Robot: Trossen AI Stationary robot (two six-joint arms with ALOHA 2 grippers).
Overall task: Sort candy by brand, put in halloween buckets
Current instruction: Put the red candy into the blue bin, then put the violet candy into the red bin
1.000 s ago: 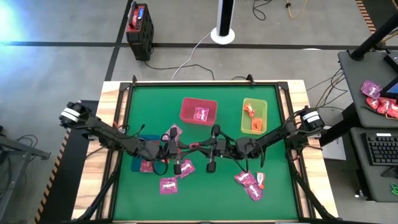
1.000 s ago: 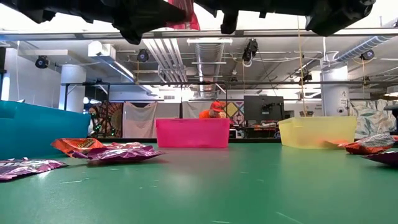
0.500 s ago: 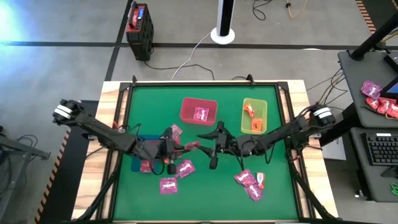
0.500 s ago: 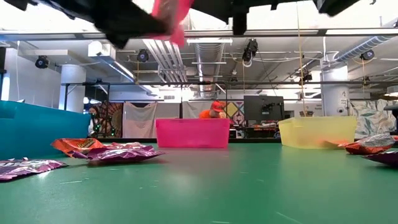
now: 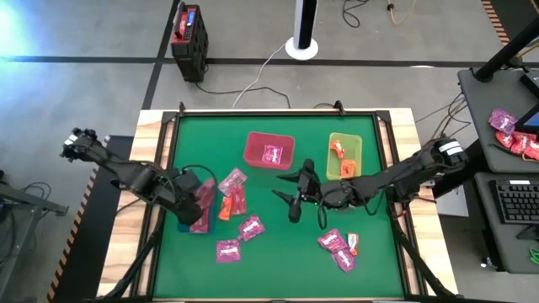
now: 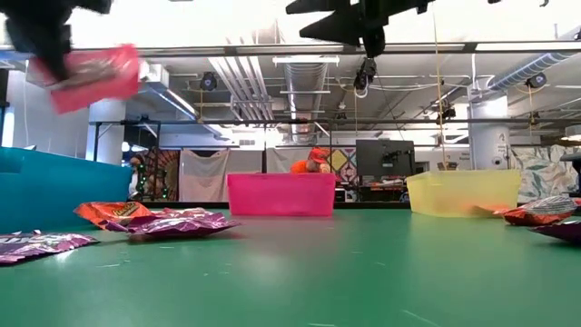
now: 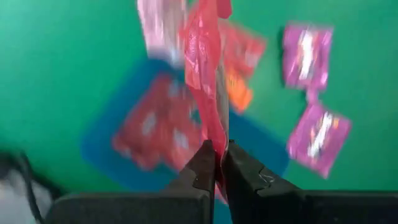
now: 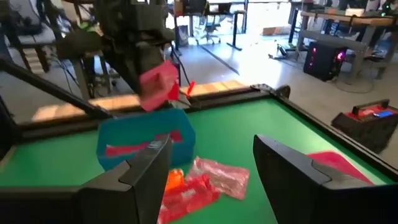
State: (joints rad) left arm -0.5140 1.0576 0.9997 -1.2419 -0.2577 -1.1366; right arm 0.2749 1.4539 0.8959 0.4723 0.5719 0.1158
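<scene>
- Since the earlier frame, the left gripper (image 5: 202, 199) has swung left from mid-tabletop (image 5: 278, 252), fingers (image 7: 208, 163) pinched on a red candy packet (image 7: 207, 81).
- Packet sticks out sideways, directly above the blue bin (image 7: 124, 155) at the left edge; release likely follows.
- Right gripper (image 5: 296, 195), fingers spread and empty, hovers mid-tabletop, well apart from the bin.

Left gripper (image 7: 216, 163) pinched closed; right gripper (image 8: 211, 168) spread wide.
</scene>
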